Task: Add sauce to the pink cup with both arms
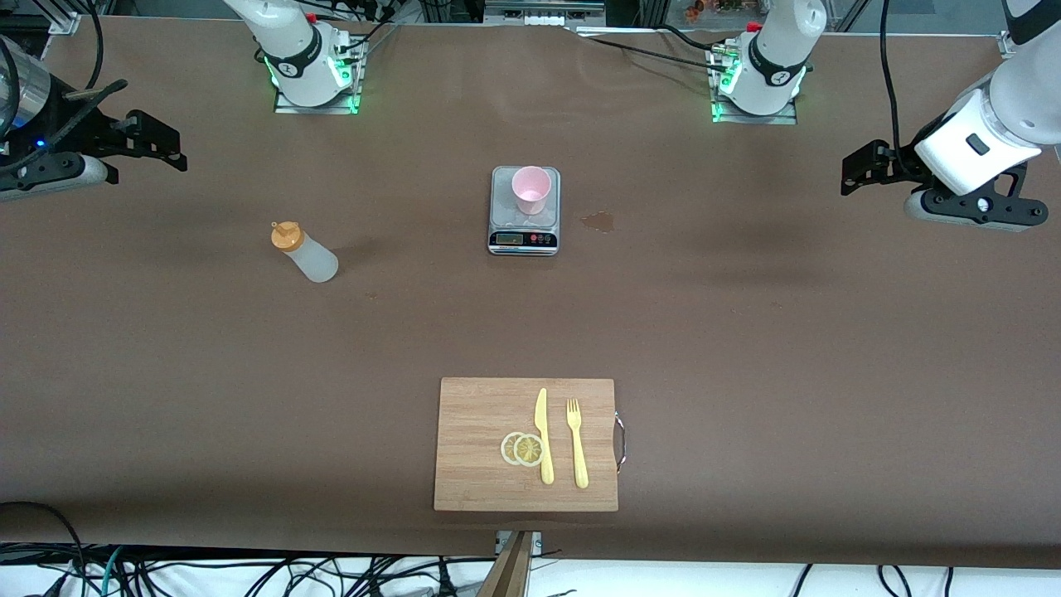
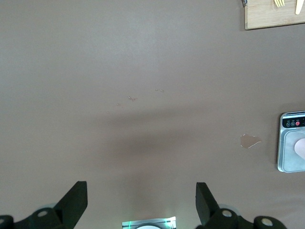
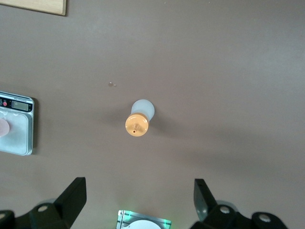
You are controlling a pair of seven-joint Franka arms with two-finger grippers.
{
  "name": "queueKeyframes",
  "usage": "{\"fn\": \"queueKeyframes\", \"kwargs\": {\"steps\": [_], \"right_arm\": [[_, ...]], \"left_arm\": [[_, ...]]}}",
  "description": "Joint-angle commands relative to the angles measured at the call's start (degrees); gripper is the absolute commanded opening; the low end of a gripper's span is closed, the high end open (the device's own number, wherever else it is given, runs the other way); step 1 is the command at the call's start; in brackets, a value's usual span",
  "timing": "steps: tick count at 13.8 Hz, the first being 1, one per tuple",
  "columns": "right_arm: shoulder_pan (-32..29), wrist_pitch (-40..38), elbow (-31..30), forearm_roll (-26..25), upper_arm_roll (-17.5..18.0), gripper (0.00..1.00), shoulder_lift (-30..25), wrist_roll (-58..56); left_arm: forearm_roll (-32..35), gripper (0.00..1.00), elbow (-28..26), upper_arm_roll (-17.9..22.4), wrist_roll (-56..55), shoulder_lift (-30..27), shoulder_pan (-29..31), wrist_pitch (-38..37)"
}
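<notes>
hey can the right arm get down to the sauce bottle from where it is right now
Probably yes. The sauce bottle stands upright on bare table toward the right arm's end, with nothing beside it; the scale is well apart. The right gripper hangs open up in the air, holding nothing, so a straight descent looks unobstructed.

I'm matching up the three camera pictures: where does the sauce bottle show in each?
Front view: sauce bottle stands on the table, toward the right arm's end from the scale.
Left wrist view: not in it; scale at the edge.
Right wrist view: near centre, seen from above.
Shared landmark: the scale.
</notes>
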Motion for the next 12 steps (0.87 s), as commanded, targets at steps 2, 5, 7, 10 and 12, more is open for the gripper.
{"fn": "queueKeyframes", "kwargs": {"steps": [2,5,7,10,12], "right_arm": [[0.2,1.9,-1.7,-0.5,-0.3,1.0,-1.6,1.5],[0.4,1.7,-1.7,-1.1,0.0,1.0,-1.8,5.0],[0.4,1.6,-1.7,-1.4,0.1,1.0,-1.8,6.7],[0.3,1.9,-1.5,-1.5,0.1,1.0,-1.5,5.8],[0.3,1.9,-1.4,-1.5,0.1,1.0,-1.4,5.6]], "left_arm": [[0.8,1.0,1.9,0.0,-0.6,0.9,-0.2,-1.4],[0.8,1.0,1.9,0.0,-0.7,0.9,-0.2,-1.4],[0.8,1.0,1.9,0.0,-0.7,0.9,-0.2,-1.4],[0.8,1.0,1.9,0.0,-0.7,0.9,-0.2,-1.4],[0.8,1.0,1.9,0.0,-0.7,1.0,-0.2,-1.3]]}}
